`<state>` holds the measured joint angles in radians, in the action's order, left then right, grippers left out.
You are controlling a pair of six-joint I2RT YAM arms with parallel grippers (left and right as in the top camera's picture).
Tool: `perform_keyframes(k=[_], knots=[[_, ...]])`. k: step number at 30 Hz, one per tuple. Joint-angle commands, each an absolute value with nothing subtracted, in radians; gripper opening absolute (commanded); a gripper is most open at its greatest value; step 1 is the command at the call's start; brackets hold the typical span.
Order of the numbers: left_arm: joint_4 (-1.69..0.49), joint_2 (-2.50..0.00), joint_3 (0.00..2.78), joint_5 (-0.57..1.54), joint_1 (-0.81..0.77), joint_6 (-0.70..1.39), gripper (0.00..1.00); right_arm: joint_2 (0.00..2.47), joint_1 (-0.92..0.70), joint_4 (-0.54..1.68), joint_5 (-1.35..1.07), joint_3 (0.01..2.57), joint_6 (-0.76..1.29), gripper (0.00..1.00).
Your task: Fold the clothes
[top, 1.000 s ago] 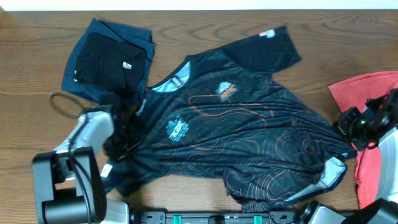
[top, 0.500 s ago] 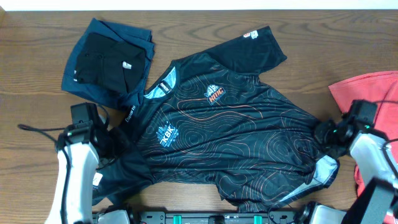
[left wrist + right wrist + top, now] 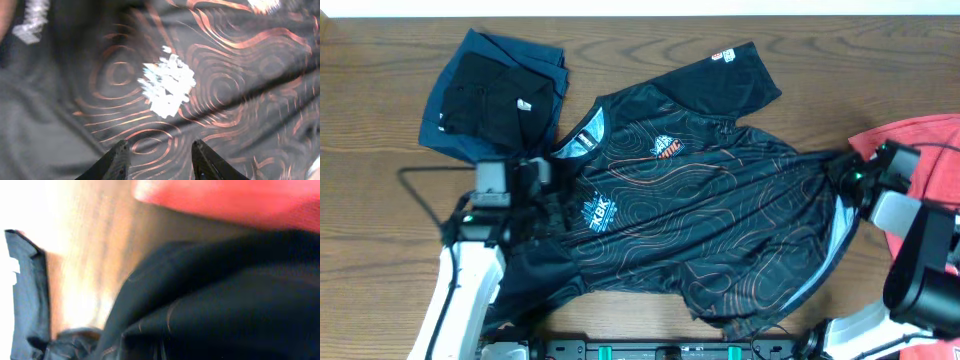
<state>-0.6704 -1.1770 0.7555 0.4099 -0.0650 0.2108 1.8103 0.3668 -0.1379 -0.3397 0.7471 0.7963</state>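
Now the black jersey [image 3: 700, 220] lies spread on the counter [image 3: 380, 120]. The left gripper [image 3: 160, 157] hovers over its chest print [image 3: 167, 90], jaws released; the jaws of the right gripper [image 3: 847, 178] grasp the side edge. Both sides should be pulled evenly flat before any fold.

Even overhead light, jersey [image 3: 225, 100] motion-blurred at left wrist, glare bleaching table [image 3: 90, 255] at right wrist

garments in all: 4 | black jersey [image 3: 710, 230] with orange lines: 1 | navy top [image 3: 510, 50]: 1 | small black top [image 3: 485, 95]: 1 | red top [image 3: 920, 135]: 1 | robot hands: 2, one left hand [image 3: 160, 155] and one right hand [image 3: 845, 175] | wooden desk [image 3: 380, 100]: 1
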Motion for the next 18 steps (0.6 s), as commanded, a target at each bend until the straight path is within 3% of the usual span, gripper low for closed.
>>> perform_keyframes(k=[1,5,12,16,18], knots=[[-0.664,-1.242,0.84,0.426,-0.126,0.141,0.42,1.875,0.322,-0.108,-0.345,0.817,0.806,0.01],[-0.664,-1.362,0.94,0.408,-0.184,0.079,0.43,1.843,0.318,0.024,-0.432,0.965,0.696,0.01],[-0.661,-1.643,1.185,0.352,-0.253,-0.065,0.43,1.658,0.323,0.533,-0.38,1.175,0.408,0.09],[-0.636,-1.823,1.338,0.316,-0.276,-0.128,0.42,1.517,0.319,0.75,-0.363,1.223,0.368,0.09],[-0.601,-1.905,1.401,0.316,-0.276,-0.131,0.37,1.447,0.313,0.844,-0.364,1.225,0.369,0.07]])
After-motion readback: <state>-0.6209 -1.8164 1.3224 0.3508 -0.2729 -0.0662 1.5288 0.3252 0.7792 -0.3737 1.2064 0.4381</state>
